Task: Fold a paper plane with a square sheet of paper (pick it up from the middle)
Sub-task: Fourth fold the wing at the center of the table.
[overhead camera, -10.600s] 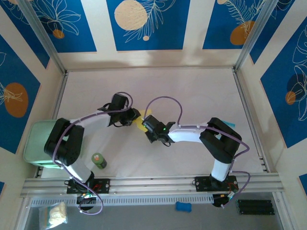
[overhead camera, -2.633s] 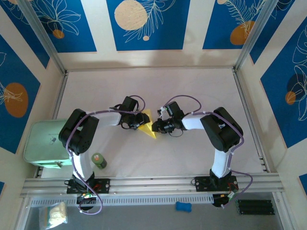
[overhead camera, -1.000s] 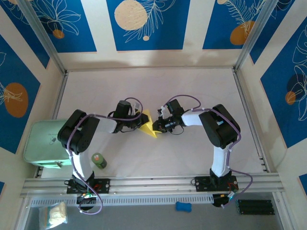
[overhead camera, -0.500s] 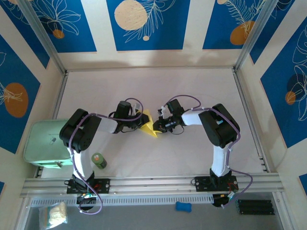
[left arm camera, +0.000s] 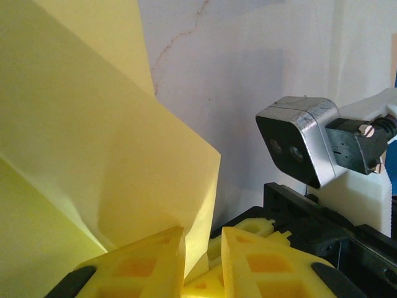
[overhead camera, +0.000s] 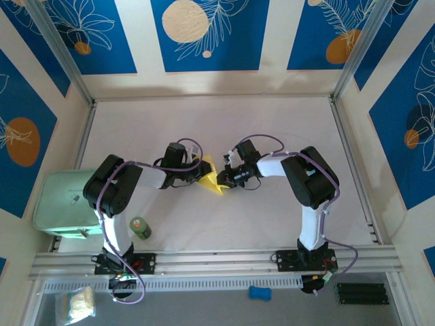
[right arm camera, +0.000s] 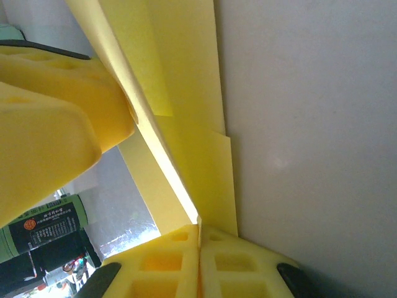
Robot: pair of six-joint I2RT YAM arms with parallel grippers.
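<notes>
Nothing has visibly moved in the last half second. Since the frame 2.6 s back, my left wrist has drawn slightly leftward. The paper plane (overhead camera: 212, 179) sits mid-tabletop (overhead camera: 285, 115) between the two grippers, its long axis running far to near, with the sharp point toward the arm bases and a little right. The right gripper (right arm camera: 198, 239) has its jaws pinched tight on a folded edge. The left gripper (left arm camera: 203, 248) has its jaws narrowly parted around the fold; I cannot tell whether they pinch it.
</notes>
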